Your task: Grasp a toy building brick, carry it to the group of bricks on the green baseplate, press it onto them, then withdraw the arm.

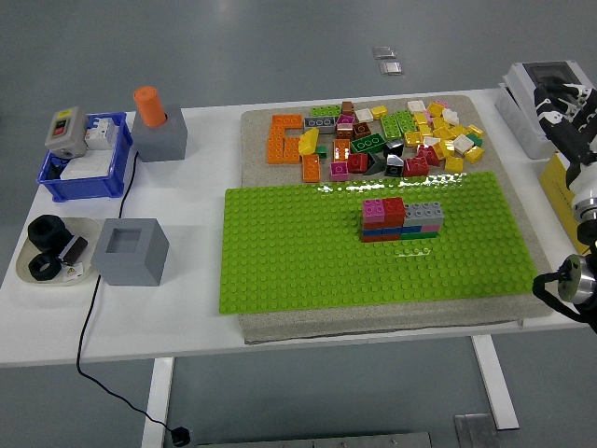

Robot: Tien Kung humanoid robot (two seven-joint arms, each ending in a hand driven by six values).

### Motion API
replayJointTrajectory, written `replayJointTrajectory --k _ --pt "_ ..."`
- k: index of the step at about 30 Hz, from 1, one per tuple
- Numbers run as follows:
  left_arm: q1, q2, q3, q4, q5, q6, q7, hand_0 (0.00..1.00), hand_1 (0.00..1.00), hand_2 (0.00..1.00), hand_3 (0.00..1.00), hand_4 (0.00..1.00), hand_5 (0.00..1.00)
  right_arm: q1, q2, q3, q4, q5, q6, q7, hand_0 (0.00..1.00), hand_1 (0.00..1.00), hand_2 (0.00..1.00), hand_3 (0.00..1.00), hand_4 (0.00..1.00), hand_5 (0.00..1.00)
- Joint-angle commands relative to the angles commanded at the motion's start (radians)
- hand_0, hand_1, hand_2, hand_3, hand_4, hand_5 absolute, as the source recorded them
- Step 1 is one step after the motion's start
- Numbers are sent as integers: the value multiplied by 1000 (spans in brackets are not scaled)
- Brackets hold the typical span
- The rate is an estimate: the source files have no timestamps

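Right hand [558, 105] at tabletop's right edge, fingers loosely spread, empty. Loose bricks [392, 140] heaped at far edge, behind green baseplate [280, 252]; brick group [401, 220] right of baseplate centre. Bricks likely light, rigid, slick: pinch opposite side walls.

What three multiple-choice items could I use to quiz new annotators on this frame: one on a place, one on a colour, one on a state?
1. Where does the loose brick pile lie?
A. Beyond the green baseplate
B. In the blue bin
C. On the floor

2. What colour is the cylinder on the grey block?
A. Orange
B. Purple
C. White

3. What is the right hand doing?
A. Pressing a brick onto the brick stack
B. Holding nothing, at the table's right edge
C. Lifting the bin

Key: 1 A, the pile is at the far side; 2 A, its top is orange; 3 B, its fingers are relaxed, away from all bricks.
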Motion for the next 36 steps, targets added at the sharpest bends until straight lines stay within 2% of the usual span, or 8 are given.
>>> replayJointTrajectory --k 7,8,13,14,19,25,26,36 --pt "3 -2 5 -1 -9 -2 6 796 751 732 783 821 519 -5 4 7 6 19 0 -1 679 587 735 560 750 209" --pt "3 -2 6 -1 -10 -2 8 787 721 722 784 820 518 -6 5 8 7 19 0 -3 696 520 733 671 953 341" --pt "5 -4 9 -2 -15 -4 18 787 721 722 784 820 518 -12 5 11 14 17 0 -25 696 520 733 671 953 341" --pt "5 -4 9 -2 -15 -4 19 781 692 713 783 819 518 -12 6 11 14 18 0 -27 751 704 842 769 998 527" --pt "10 -7 7 -5 -15 -5 40 781 692 713 783 819 518 -14 7 6 16 34 0 -25 751 704 842 769 998 527" --pt "15 -11 7 -7 -14 -7 61 778 669 710 800 819 518 -17 7 6 21 80 0 6 831 879 919 838 998 664" --pt "16 -11 7 -7 -12 -7 63 772 627 704 829 817 517 -20 7 9 23 92 0 17 851 888 920 829 998 990" --pt "36 -8 -5 -10 12 2 79 769 581 688 836 817 518 -50 -1 45 31 154 0 79 847 875 901 800 998 998"
